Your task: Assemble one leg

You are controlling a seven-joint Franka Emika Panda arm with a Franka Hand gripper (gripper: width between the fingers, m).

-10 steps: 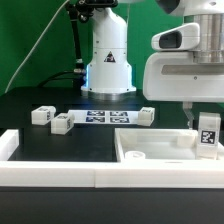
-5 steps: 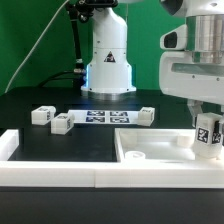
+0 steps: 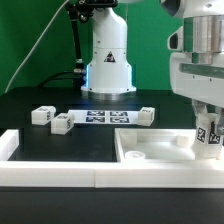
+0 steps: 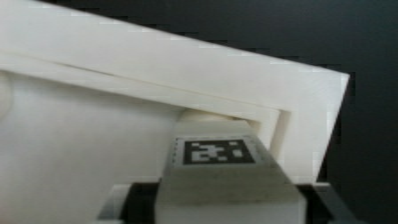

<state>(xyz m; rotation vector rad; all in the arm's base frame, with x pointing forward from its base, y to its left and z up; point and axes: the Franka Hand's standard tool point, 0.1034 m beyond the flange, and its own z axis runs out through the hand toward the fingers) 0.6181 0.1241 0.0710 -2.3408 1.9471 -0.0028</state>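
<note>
My gripper [image 3: 208,122] is shut on a leg [image 3: 209,136], a short white post with tag stickers. It holds the leg upright over the near right corner of the flat white tabletop panel [image 3: 160,150], at the exterior view's right. In the wrist view the leg [image 4: 221,172] fills the space between the dark fingers [image 4: 143,202] of the gripper [image 4: 224,206], with the panel [image 4: 107,110] and a corner hole [image 4: 214,117] just beyond it. Whether the leg touches the panel cannot be told. Three more legs lie on the black table: two [image 3: 42,115] [image 3: 61,123] at the left, one [image 3: 146,116] in the middle.
The marker board [image 3: 105,117] lies flat between the loose legs, in front of the robot's white base [image 3: 108,62]. A low white wall [image 3: 50,176] runs along the front of the table and turns back at the left end [image 3: 9,142].
The gripper has turned in place with the leg in it, over the panel's right corner. The loose legs have not moved.
</note>
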